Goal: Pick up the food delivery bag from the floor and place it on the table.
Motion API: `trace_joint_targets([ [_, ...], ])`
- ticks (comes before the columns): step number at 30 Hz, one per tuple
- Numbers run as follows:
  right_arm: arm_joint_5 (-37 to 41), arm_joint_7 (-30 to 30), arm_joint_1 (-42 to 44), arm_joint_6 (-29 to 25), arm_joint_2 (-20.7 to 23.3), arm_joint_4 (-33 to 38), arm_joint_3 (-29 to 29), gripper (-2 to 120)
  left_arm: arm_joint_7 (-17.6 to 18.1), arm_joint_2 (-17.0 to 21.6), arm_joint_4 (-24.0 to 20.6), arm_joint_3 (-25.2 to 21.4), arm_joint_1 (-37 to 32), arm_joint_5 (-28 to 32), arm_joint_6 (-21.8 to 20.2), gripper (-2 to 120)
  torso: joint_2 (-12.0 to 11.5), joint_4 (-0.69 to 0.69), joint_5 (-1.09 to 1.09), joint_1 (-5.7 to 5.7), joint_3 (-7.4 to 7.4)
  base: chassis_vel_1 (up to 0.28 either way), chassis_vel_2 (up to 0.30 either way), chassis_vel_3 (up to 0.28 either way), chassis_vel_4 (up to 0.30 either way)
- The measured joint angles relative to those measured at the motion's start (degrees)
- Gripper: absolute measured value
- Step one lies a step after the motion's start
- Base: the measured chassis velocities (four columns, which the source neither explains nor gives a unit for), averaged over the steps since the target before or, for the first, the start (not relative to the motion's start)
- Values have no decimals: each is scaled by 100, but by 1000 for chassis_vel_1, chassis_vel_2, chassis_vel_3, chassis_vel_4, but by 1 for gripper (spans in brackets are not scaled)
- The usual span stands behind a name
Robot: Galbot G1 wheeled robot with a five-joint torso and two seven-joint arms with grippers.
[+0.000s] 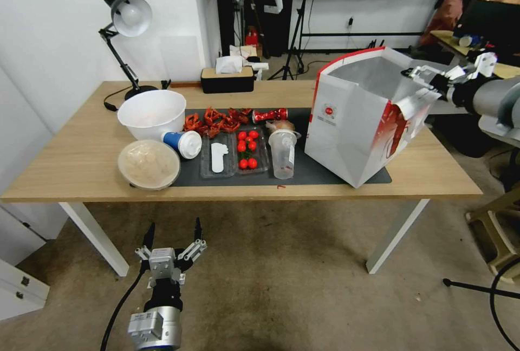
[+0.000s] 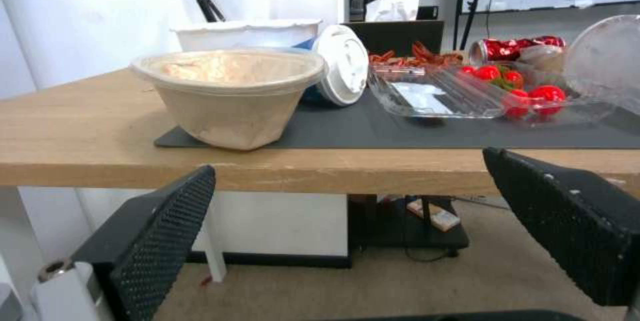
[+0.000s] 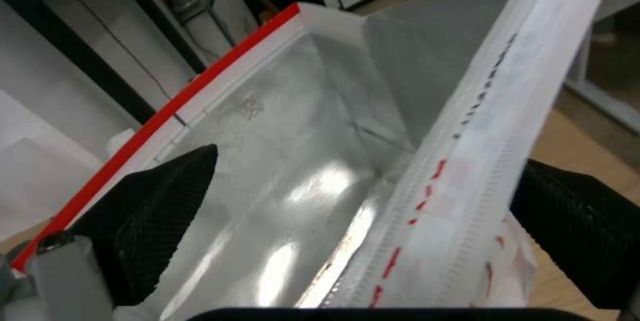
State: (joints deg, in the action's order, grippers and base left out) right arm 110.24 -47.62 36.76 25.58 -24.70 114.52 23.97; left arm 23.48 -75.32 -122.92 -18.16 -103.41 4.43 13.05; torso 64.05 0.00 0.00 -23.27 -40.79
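In the head view the food delivery bag (image 1: 357,123) stands on the right part of the table (image 1: 70,161), tilted, its base partly on the dark mat (image 1: 319,175), its open top showing the silver lining. The right gripper (image 1: 428,81) reaches in from the right edge of the frame at the bag's upper rim, its jaws on either side of the rim flap. The left gripper (image 1: 172,234) hangs low at the lower left of the frame, over the floor (image 1: 281,286) in front of the table, jaws spread wide and holding nothing. A white bowl (image 1: 151,114), a covered paper bowl (image 1: 148,164), a blue cup (image 1: 182,143) and a tray of tomatoes (image 1: 247,151) sit left of the bag. In the left wrist view the two dark fingers (image 2: 163,226) stand far apart below the table edge, the paper bowl (image 2: 230,96) above them. In the right wrist view the fingers (image 3: 160,211) stand apart with the bag's rim flap (image 3: 480,151) between them; whether they touch the flap cannot be told.
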Motion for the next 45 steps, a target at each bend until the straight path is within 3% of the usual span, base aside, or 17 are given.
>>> trace_joint_targets([
  [7,-1020,429,720,-309,204,379,441,100,1,2,-24,-1,2,4,0,100,0,-1,0,0,0,0,0,0,0],
  [16,-1589,483,1152,-594,299,827,631,100,-3,-31,-53,16,-14,-2,2,100,0,1,0,0,0,0,0,0,0],
  [21,-2393,776,1727,-1130,278,1218,706,100,-10,-24,-71,-8,-32,12,48,100,0,-1,0,0,0,0,0,0,0],
  [24,-3424,1168,2212,-1729,76,1675,611,100,-24,-23,-149,-48,-46,39,46,100,0,0,0,0,0,0,0,0,0],
  [25,-3424,1168,2212,-1729,76,1675,611,100,-24,-23,-149,-48,-46,39,46,100,0,0,0,0,0,0,0,0,0],
  [29,-5106,1711,2803,-2299,-247,2024,433,100,-68,-55,-219,-109,-98,31,37,100,0,2,-1,0,0,0,0,0,0],
  [31,-5397,1808,2966,-2394,-285,2044,434,100,-79,-58,-220,-119,-104,25,36,100,0,2,-2,0,0,0,0,0,0],
  [32,-6020,1972,3396,-2589,-378,2083,445,100,-101,-69,-220,-129,-109,10,40,100,0,0,0,1,0,0,0,0,0],
  [37,-6975,2187,4256,-3021,-637,2162,523,100,-168,-101,-234,-145,-134,-2,46,100,0,0,0,0,0,0,0,0,0],
  [45,-8409,2543,6115,-3908,-1544,2185,519,100,-200,-126,-221,-164,-148,-46,46,100,0,-1,0,1,1,0,0,0,0],
])
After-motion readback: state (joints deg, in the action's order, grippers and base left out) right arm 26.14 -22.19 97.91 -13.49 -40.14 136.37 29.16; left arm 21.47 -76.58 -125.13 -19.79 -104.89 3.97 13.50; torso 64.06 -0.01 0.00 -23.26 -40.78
